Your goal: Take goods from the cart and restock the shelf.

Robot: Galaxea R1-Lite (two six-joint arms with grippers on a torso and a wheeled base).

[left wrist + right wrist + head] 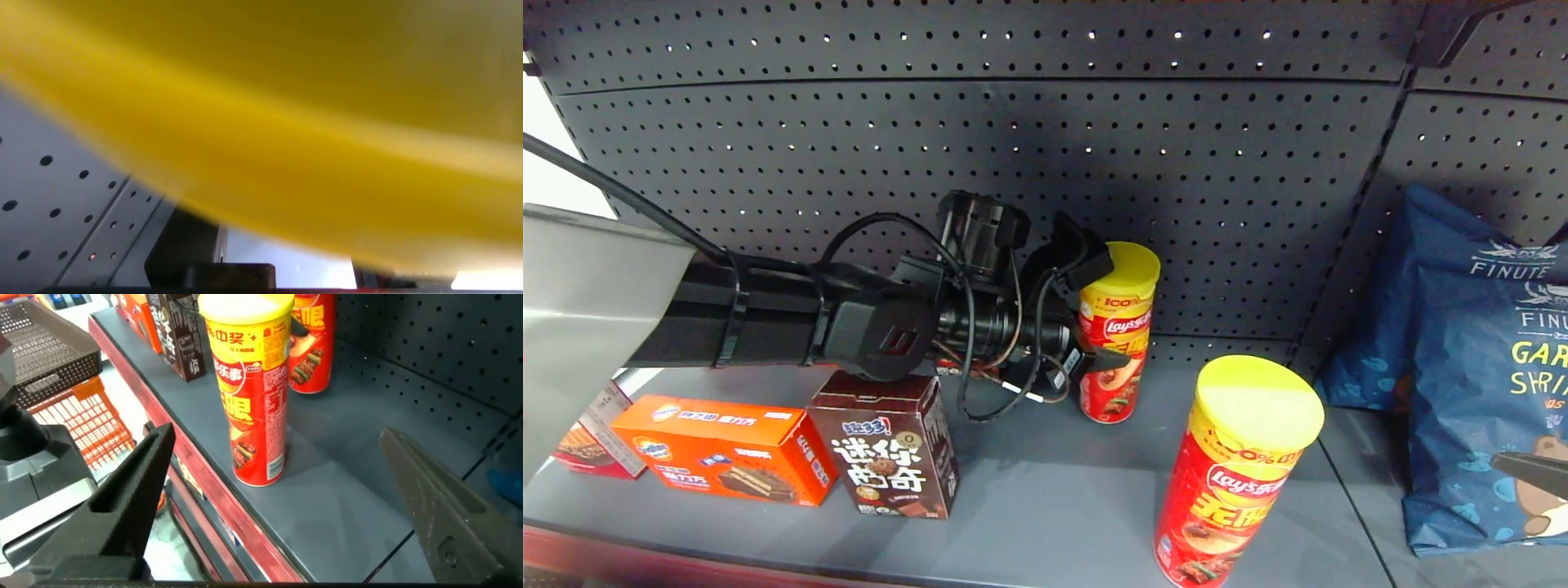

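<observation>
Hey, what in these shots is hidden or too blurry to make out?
Rear can: left wrist view, a yellow blur, too close.
Blue bags: head view, cut by the right edge.
Cart: right wrist view, cut by the edge, contents unseen.

Yellow plastic lid (327,122) a close blur, far red cylindrical crisp can (1127,322) partly hidden behind left gripper (1104,311), near red crisp can (1225,490) cut by bottom edge, blue foil snack bags (1478,367) cut by right edge, small red box (574,447) mostly hidden.
</observation>
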